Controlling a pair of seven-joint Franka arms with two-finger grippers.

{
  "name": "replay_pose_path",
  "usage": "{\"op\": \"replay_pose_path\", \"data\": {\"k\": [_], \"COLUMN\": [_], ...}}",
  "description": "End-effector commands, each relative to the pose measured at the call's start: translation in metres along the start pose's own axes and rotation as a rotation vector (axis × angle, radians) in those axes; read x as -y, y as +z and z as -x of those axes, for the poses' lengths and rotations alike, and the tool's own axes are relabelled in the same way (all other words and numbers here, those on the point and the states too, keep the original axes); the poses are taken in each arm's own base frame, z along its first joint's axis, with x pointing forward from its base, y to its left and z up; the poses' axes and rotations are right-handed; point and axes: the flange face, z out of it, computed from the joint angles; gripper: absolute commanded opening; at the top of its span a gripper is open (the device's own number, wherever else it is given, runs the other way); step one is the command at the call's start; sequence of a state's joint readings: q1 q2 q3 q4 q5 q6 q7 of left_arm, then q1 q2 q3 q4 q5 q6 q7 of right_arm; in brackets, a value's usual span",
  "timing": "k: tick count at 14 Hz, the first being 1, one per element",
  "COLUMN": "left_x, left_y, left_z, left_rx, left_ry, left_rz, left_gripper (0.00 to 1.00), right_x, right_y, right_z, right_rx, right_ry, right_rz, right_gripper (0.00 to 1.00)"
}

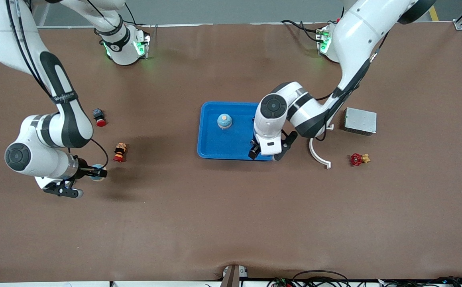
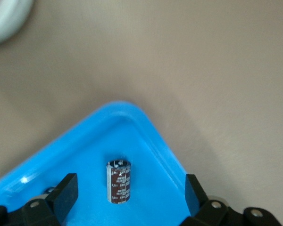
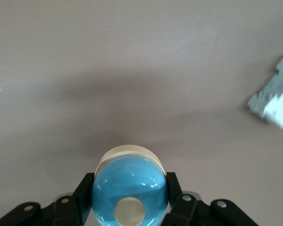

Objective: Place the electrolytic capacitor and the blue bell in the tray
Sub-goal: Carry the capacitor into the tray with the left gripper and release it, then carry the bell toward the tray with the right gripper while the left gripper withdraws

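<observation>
Capacitor [image 2: 118, 182] near tray [image 2: 151, 141] corner; right fingers [image 3: 173, 188] apparently grip bell [image 3: 128, 188].

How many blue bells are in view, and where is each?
2. One blue bell sits in the tray; the other blue bell is gripped by the right gripper over the table's right-arm end. None looks hidden.

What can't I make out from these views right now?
- Electrolytic capacitor: in the front view the left hand covers it; its print is blurred in the left wrist view.
- Blue bell in the right hand: the fingers hide most of it in the front view.
- Grey-white object: cut off by the right wrist view's edge.
</observation>
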State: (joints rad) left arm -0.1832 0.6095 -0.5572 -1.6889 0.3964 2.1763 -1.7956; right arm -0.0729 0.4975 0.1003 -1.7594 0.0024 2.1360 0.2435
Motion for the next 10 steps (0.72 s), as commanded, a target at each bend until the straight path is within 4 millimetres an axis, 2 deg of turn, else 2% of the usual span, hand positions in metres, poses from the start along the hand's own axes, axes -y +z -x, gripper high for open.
{"op": "replay_pose_path", "data": {"k": [1, 3, 5, 8, 10], "left_x": [0.003, 0.008, 0.015, 0.012, 0.021], "left_y": [-0.067, -0.103, -0.139, -0.187, -0.202], "left_z": [-0.017, -0.048, -0.071, -0.100, -0.130], "left_rx": [-0.075, -0.096, -0.120, -0.126, -0.122], "left_ry": [0.053, 0.117, 0.205, 0.422, 0.542], "left_rz": [-0.030, -0.055, -0.049, -0.061, -0.085], "left_gripper": [1.00, 1.00, 1.00, 1.00, 1.00], "right_x": [0.057, 0.100, 0.142, 0.196, 0.237], "right_y": [-0.040, -0.060, -0.069, -0.068, -0.066], "right_z": [0.039, 0.068, 0.099, 0.139, 0.167], "right_rx": [0.026, 0.026, 0.029, 0.022, 0.013], "right_ry": [0.103, 0.173, 0.241, 0.350, 0.398], "right_rz": [-0.016, -0.010, -0.033, -0.032, -0.032], "right_gripper": [0.00, 0.00, 0.00, 0.00, 0.00]}}
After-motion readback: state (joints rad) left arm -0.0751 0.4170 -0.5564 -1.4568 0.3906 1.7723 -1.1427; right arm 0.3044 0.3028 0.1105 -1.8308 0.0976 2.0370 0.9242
